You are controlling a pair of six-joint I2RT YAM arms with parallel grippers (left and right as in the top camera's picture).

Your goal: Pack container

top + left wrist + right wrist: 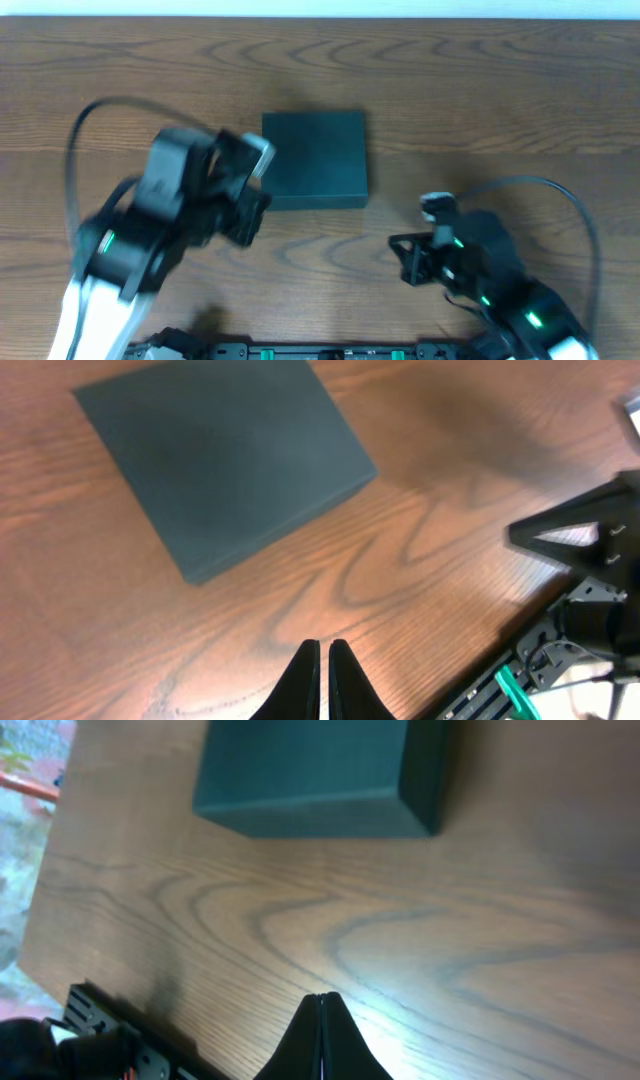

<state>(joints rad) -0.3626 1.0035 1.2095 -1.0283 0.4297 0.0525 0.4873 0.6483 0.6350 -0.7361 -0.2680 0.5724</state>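
Since nothing is gripped by either arm, both sets of jaws are closed. The fingers of the left gripper [324, 660] are drawn together to a hairline gap with only bare wood seen through it. Those of the right gripper [322, 1015] are pressed fully together, with nothing pinched.

The dark teal-green, matte, roughly square cardboard container [315, 160] is set flat on the brown wood-grain table [480, 90]. It lies about mid-table and slightly toward the far edge, a position judged to be within reach of both arms. Its flap lid is seen lying flush and shut. No contents and no loose items for packing are shown in any view.

The left gripper is held above the table just beside the container's left edge, though the overhead view of it is blurred. This placement suggests that the left arm is assigned to the lid or to steadying the box. The right gripper is held low over bare wood, well apart from the container's near right corner — out of the way, as judged.

The packing is judged either not yet begun or already finished with the lid closed — which of the two cannot be told.
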